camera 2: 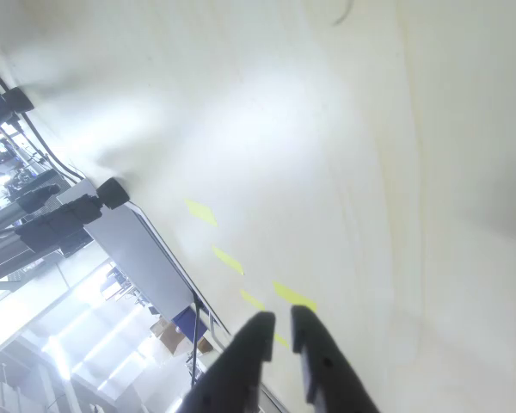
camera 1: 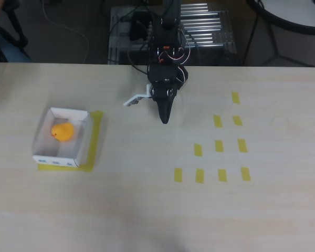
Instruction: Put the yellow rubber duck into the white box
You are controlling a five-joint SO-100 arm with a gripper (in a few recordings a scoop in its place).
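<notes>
Yellow rubber duck (camera 1: pixel 63 131) sits inside the white box (camera 1: pixel 79 149). Well apart, the black gripper (camera 1: pixel 165 118) hangs clenched, holding nothing.

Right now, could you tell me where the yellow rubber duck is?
In the overhead view, the yellow rubber duck sits inside the white box at the table's left side, well left of the gripper.

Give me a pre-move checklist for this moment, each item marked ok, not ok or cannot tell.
1. Yellow rubber duck inside the white box: ok.
2. Box sitting on its yellow tape outline: ok.
3. Pincer empty, nothing between the fingers in the wrist view: ok.
4. Pincer well apart from the box: ok.
5. Fingers fully shut: cannot tell; a narrow gap shows in the wrist view.
6. Duck upright: cannot tell, too blurred.
</notes>
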